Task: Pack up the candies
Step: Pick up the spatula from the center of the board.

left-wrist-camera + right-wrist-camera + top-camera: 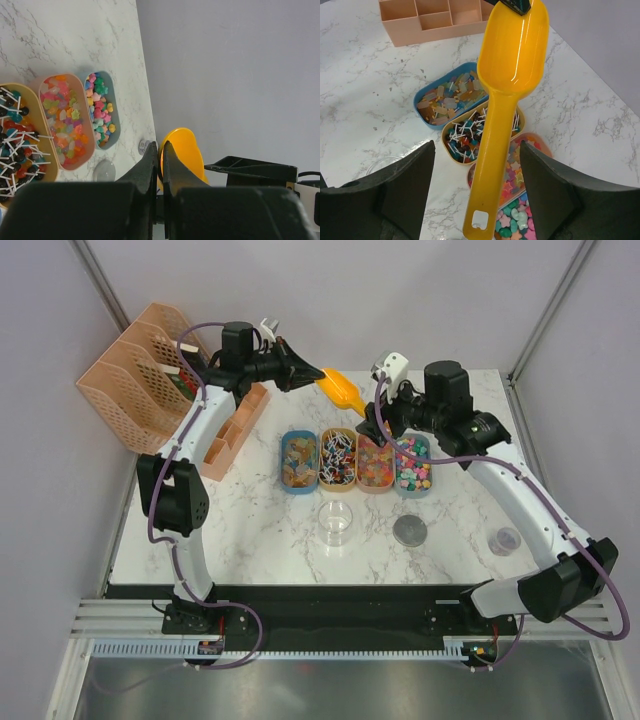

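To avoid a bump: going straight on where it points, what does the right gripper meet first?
Most likely the handle of the yellow scoop, lying between its open fingers; depth is unclear.

White marble counter (250, 540) boxed in by plain grey walls (380, 290)
Slim metal posts (103, 282) rise at both back corners; a dark strip (330, 600) edges the near side; the light is soft and even.

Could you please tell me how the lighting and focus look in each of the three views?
Top external: even, soft light, faint shadows on the table, everything sharp. Left wrist: candies crisp, the left gripper's fingers dark and slightly soft. Right wrist: scoop sharp with glossy highlights, the right gripper's fingers near-black and blurred at the edges.
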Controlling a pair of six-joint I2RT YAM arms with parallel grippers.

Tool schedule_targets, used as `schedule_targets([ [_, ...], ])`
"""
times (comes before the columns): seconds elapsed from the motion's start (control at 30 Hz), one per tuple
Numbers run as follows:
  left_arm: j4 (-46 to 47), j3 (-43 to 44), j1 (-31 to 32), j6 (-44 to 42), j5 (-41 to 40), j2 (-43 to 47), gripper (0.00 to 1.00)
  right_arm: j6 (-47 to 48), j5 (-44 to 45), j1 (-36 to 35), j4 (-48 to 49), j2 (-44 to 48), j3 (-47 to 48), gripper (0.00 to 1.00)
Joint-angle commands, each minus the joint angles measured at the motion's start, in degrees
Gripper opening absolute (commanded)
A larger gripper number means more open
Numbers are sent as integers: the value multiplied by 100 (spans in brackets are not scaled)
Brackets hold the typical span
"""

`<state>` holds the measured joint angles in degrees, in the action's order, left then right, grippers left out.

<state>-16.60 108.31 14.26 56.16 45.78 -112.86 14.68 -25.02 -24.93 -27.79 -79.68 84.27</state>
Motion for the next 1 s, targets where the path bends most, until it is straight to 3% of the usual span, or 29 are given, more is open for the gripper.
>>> schedule_targets([
  [0.0, 131, -3, 6, 202, 212, 317, 2, 193, 373, -144, 283, 102, -86, 76],
  [0.57, 104, -29, -11, 149, 212, 379, 2, 194, 1095, -373, 344, 23, -367, 68],
  [0.97, 87, -161, -11, 114, 238, 449, 2, 97, 1148, -364, 520, -118, -324, 64],
])
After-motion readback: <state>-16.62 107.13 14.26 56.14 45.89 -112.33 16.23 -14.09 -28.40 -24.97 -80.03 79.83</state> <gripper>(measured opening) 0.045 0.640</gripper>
